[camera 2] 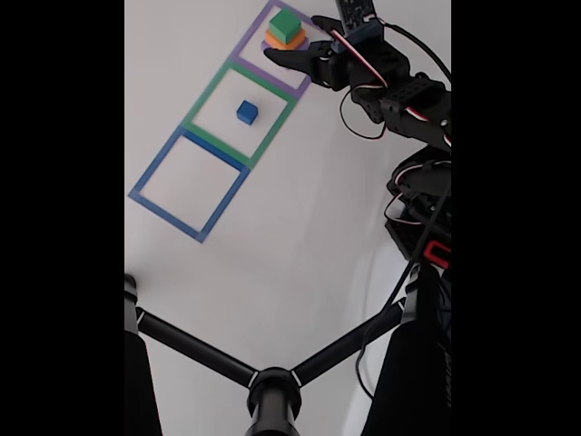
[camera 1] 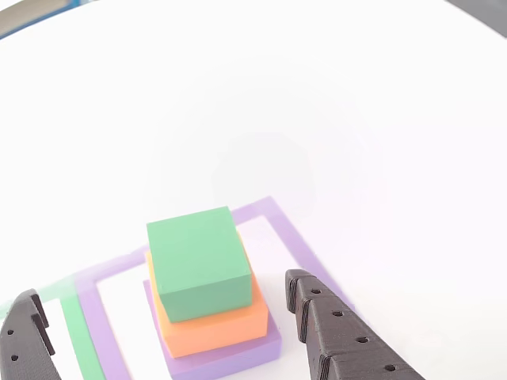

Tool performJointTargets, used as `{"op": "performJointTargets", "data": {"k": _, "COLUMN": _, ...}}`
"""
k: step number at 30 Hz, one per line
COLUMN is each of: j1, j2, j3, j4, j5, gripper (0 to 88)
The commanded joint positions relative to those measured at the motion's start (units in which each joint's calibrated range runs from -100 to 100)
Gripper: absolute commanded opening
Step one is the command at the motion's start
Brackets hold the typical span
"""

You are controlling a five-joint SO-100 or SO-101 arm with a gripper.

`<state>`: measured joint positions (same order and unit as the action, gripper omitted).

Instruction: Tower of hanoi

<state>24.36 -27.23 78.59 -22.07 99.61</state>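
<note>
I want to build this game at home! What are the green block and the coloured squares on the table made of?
The green block looks like hard matte plastic: no shine, crisp edges, though painted wood is possible. The purple square, green square and blue square outlines look like flat coloured tape stuck on the white table; they lie thin and level with it.

No legible txt or labels.

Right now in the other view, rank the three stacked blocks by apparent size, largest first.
1. Purple block, the bottom slab with the widest footprint.
2. Orange block, slightly narrower.
3. Green block, narrowest footprint but tallest; being nearest the camera, it looks bigger than it is.
</note>
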Motion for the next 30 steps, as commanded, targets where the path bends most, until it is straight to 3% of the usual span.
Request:
{"op": "performJointTargets", "data": {"k": 1, "j1": 0.4, "j2": 1.9, "j3": -0.4, "j4": -4.2, "j5": 0.4, "gripper": 36.5}}
{"op": "performJointTargets", "data": {"k": 13, "j1": 0.9, "j2": 12.0, "j3": -2.4, "j4": -13.9, "j5": 0.4, "gripper": 35.9}}
{"op": "performJointTargets", "data": {"k": 30, "j1": -0.1, "j2": 23.6, "j3": -10.4, "j4": -19.5, "j5": 0.4, "gripper": 35.0}}
